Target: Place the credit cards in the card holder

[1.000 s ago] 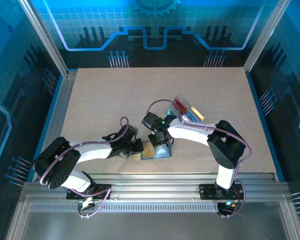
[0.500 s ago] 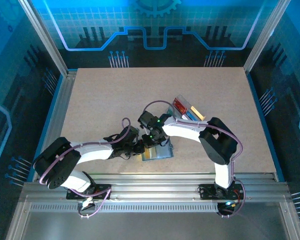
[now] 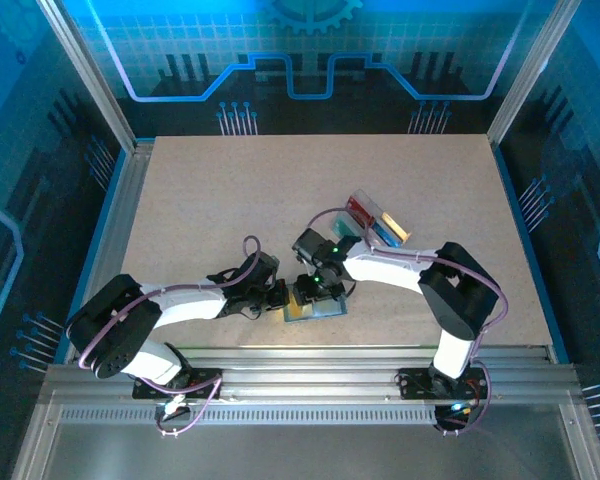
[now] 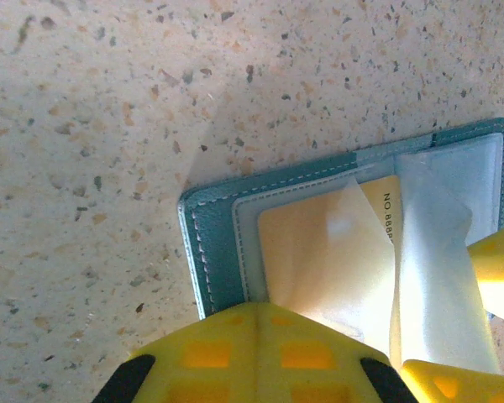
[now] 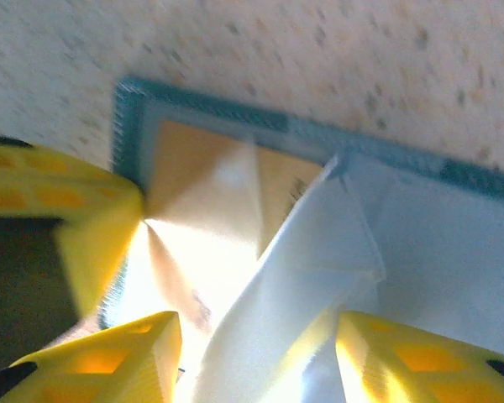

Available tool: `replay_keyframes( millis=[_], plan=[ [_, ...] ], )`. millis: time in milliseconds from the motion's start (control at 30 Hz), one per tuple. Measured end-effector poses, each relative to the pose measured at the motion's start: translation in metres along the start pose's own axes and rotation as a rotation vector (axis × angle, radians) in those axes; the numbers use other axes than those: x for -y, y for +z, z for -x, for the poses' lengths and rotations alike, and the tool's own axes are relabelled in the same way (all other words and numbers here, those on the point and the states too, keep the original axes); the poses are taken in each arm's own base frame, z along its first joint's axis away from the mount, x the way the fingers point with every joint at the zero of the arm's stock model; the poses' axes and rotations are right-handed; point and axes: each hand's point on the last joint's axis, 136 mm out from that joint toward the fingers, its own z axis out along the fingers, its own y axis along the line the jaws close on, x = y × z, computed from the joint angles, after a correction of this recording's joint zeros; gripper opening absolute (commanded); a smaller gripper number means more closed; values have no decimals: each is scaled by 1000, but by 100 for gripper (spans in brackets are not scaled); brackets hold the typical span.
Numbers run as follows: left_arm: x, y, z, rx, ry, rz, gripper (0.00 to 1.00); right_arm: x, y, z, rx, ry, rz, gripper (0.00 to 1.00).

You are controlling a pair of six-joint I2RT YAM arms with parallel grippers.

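Risk: my right pincer (image 5: 260, 353), jaws apart, empty, could snag the clear sleeve (image 5: 319, 243) between them, dragging the yellow card (image 4: 307, 252) out. Left pincer (image 3: 278, 293) closed tight, probably pinning the card holder (image 4: 210, 252).

Yellow card (image 4: 307, 252) in wallet (image 4: 212, 252) reads "NO 888…" along its edge; rest hidden by clear sleeve (image 4: 437, 277).

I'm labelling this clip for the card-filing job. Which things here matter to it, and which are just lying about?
Part of the job: wallet; yellow card in its sleeve; loose cards; left hand pinching the wallet; right hand open over it.
Just there: clear tray holding the loose cards; table.
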Motion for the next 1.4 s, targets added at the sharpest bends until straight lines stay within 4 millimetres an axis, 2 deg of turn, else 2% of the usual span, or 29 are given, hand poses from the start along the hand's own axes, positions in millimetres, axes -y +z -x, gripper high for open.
replay_keyframes(
  millis=[200, 333, 500, 700, 867, 1033, 1133, 1400],
  plan=[
    [0, 0, 0, 0, 0, 0, 0, 3, 1, -6, -8, 24, 0, 54],
    [0, 0, 0, 0, 0, 0, 0, 0, -6, -10, -3, 41, 26, 59],
    [0, 0, 0, 0, 0, 0, 0, -2, -14, -19, -5, 67, 63, 58],
    [0, 0, 0, 2, 1, -3, 0, 5, -10, -25, -21, 99, 52, 55],
    [0, 0, 0, 3, 1, -3, 0, 13, -12, -20, -2, 101, 18, 46],
    [0, 0, 0, 5, 2, -3, 0, 15, -21, -3, 49, 83, -9, 14],
    [0, -1, 0, 5, 3, -3, 0, 13, -25, 6, 72, 72, -11, 0],
    [1, -2, -3, -3, 6, -3, 0, -9, -18, 12, 72, 33, 41, 0]
  ],
)
